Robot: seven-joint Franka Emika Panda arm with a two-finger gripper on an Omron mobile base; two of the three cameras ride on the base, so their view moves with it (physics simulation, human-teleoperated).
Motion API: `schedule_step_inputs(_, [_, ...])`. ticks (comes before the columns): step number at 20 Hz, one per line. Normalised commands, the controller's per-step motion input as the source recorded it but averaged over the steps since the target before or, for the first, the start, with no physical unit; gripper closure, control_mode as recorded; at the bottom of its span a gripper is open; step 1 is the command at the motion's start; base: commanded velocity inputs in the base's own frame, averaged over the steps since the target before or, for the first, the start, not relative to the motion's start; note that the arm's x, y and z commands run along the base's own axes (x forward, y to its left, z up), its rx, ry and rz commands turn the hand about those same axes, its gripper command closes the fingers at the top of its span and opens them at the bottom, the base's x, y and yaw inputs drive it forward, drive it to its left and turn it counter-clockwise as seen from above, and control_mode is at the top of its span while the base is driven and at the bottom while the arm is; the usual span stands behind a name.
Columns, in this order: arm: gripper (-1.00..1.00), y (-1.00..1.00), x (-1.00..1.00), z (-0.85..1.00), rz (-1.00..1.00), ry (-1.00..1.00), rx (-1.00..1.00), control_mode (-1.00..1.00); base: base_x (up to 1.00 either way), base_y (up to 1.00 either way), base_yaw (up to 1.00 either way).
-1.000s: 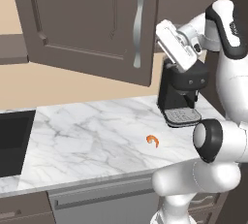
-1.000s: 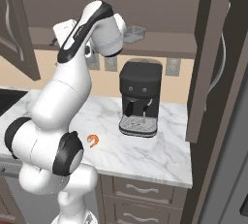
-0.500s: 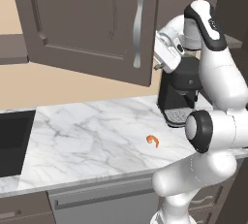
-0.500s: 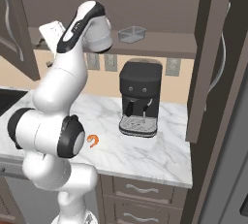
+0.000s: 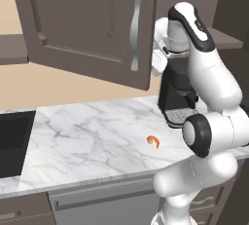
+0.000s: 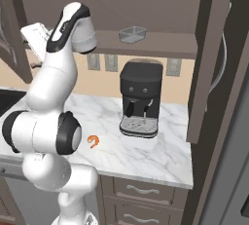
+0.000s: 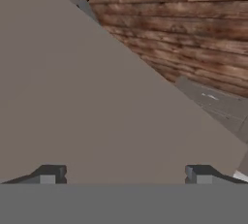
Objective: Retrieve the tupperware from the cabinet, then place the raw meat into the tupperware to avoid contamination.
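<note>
pincer (image 7: 124,177) is spread wide, nothing held, raised against the open cabinet door (image 5: 92,24). tupperware (image 6: 132,34) is seen on the cabinet shelf (image 6: 160,39), raw meat (image 5: 153,141) on the table (image 5: 87,141). door is being pushed further open by the pincer.

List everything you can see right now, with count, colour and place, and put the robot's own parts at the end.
tupperware: one, grey translucent, on the inner shelf of the cabinet, above the coffee machine.
raw meat: one, orange, on the counter in front of the coffee machine.
cabinet: one, dark brown, on the wall, its door with a silver bar handle swung open.
coffee machine: one, black, at the back of the counter.
counter: one, white marble.
sink: one, black, at the counter's left end.
wall outlets: three, grey, behind the coffee machine.
gripper: one, dark fingertips, open, against the cabinet door.
</note>
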Motion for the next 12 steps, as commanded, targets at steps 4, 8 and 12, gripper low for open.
schedule_step_inputs(4, [-1.0, 0.46, -0.38, -0.04, -0.06, 0.0, 0.0, -1.0, 0.0, 0.0, 0.0])
schedule_step_inputs(8, [-1.0, 0.49, -0.36, -0.04, -0.1, 0.0, 0.0, -1.0, 0.0, 0.0, 0.0])
schedule_step_inputs(12, [-1.0, 0.51, -0.33, -0.07, -0.13, 0.0, 0.0, -1.0, 0.0, 0.0, 0.0])
